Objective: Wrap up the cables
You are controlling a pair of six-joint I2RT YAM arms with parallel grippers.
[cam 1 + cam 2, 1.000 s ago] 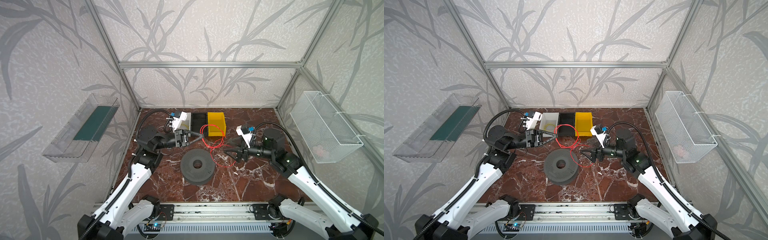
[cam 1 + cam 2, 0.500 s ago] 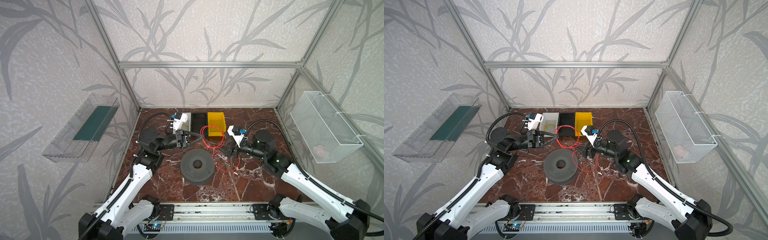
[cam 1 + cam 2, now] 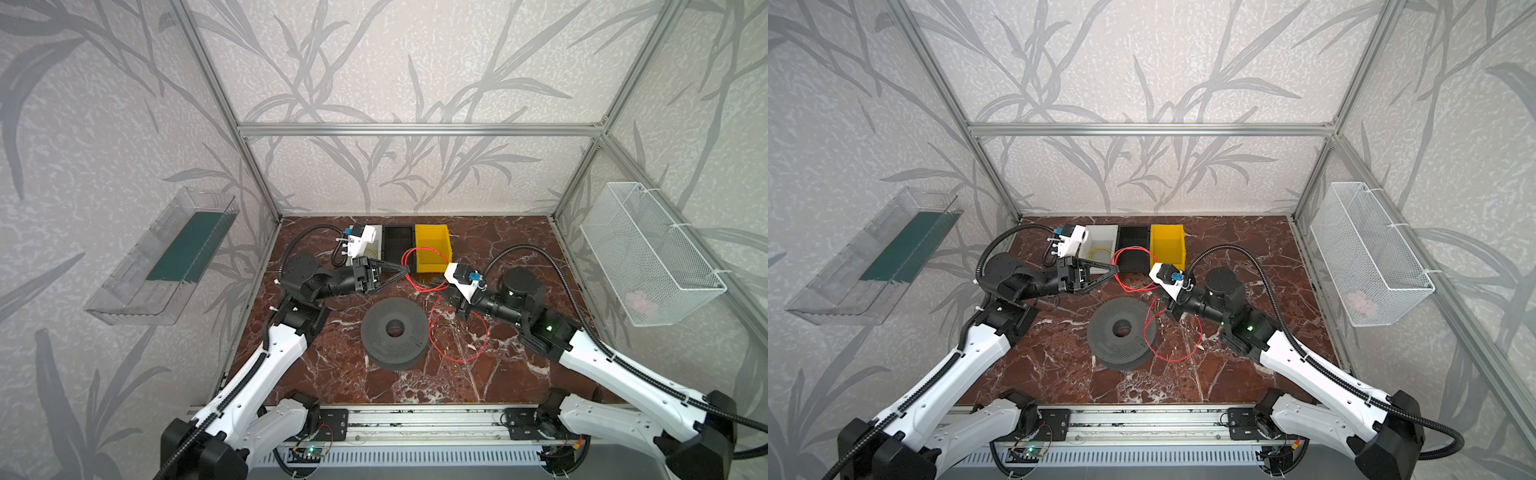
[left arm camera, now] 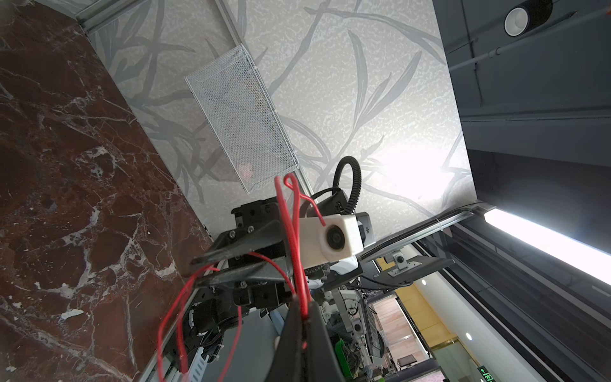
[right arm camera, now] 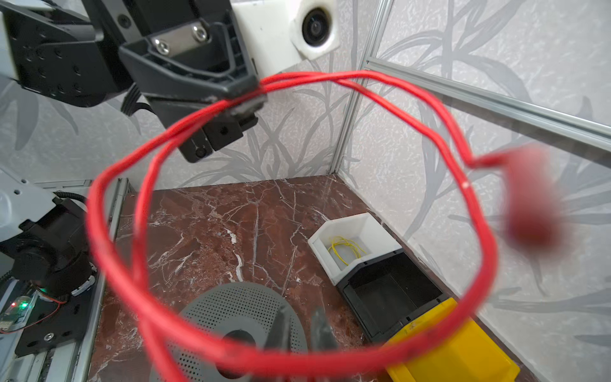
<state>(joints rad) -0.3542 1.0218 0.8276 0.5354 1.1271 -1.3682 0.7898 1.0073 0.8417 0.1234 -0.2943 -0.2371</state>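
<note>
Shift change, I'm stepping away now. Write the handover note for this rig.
Left gripper: shut on the red cable, pinching two coiled turns above the table.
Right gripper: shut, red cable running between its fingers.
Yellow cable: coiled in the white bin, apparently finished.
Spool: bare, nothing wound on it.
To do: loose red slack beside the spool still needs gathering into the coil, then probably stowing.

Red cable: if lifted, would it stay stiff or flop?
Probably floppy: the red cable droops in loose loops from the left gripper. Likely light, being so thin. It may spring open, judging by its curls.
</note>
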